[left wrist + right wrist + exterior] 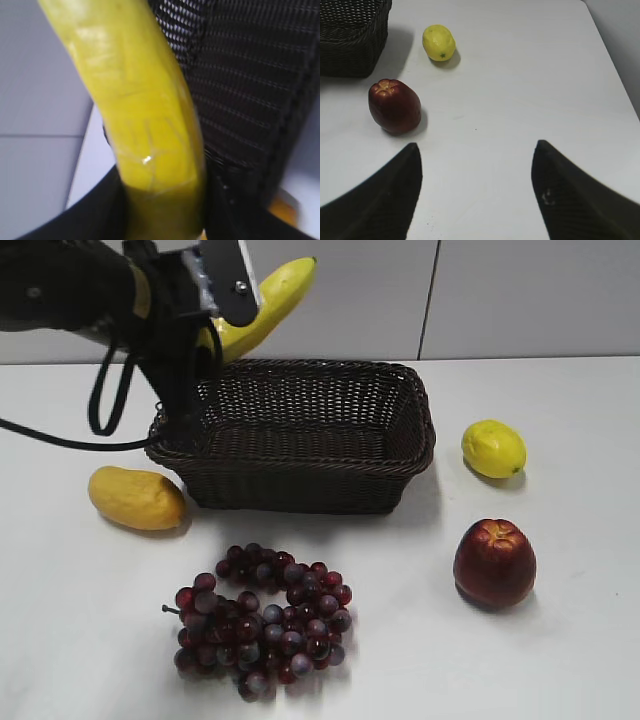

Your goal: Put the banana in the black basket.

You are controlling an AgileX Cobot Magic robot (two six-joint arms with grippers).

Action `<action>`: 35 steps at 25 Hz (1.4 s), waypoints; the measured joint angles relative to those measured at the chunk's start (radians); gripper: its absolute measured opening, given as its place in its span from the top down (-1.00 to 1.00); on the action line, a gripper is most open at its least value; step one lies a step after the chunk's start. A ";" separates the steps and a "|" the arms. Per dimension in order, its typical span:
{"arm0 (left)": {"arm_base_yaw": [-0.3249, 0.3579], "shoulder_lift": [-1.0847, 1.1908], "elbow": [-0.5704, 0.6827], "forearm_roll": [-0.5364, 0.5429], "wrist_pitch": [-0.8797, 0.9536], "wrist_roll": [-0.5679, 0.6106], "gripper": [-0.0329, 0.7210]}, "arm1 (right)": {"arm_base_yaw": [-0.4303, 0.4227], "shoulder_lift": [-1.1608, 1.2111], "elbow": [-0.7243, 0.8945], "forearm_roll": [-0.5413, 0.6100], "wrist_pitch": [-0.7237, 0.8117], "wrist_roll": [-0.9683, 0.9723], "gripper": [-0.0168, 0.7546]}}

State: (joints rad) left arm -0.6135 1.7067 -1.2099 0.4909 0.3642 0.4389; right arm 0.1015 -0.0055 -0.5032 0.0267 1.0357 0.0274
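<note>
My left gripper (pixel 208 335) is shut on the banana (pixel 268 302), a long glossy yellow fruit, and holds it in the air above the back left corner of the black basket (pixel 300 435). In the left wrist view the banana (pixel 140 110) fills the middle, clamped between my jaws (pixel 162 210), with the basket's woven wall (pixel 250 75) to its right. The basket is empty inside. My right gripper (pixel 476 150) is open and empty over bare table; it does not show in the exterior view.
A mango (pixel 135 498) lies left of the basket. A bunch of dark red grapes (pixel 262 620) lies in front of it. A lemon (pixel 493 448) and a red apple (pixel 494 563) sit to its right, also in the right wrist view.
</note>
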 joint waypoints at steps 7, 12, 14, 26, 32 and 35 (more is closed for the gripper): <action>0.000 0.149 -0.031 0.160 -0.207 0.006 -0.19 | 0.000 0.000 0.000 0.001 0.000 0.000 -0.39; 0.006 0.175 -0.031 0.173 -0.230 0.007 -0.19 | 0.000 0.000 0.000 0.001 0.000 0.000 -0.39; 0.008 0.175 -0.031 0.162 -0.231 0.007 -0.19 | 0.000 0.000 0.000 0.001 0.000 0.000 -0.39; 0.010 0.038 -0.031 0.090 -0.156 0.007 -0.68 | 0.000 0.000 0.000 0.001 0.000 0.000 -0.39; 0.048 -0.071 -0.031 -0.046 0.070 -0.029 -0.59 | 0.000 0.000 0.000 0.001 0.000 0.000 -0.39; 0.097 -0.098 -0.031 -0.113 0.226 -0.120 -0.58 | 0.000 0.000 0.000 0.001 0.000 0.000 -0.39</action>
State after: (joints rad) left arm -0.5160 1.6085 -1.2409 0.3780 0.5903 0.3192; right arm 0.1015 -0.0055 -0.5032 0.0273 1.0357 0.0274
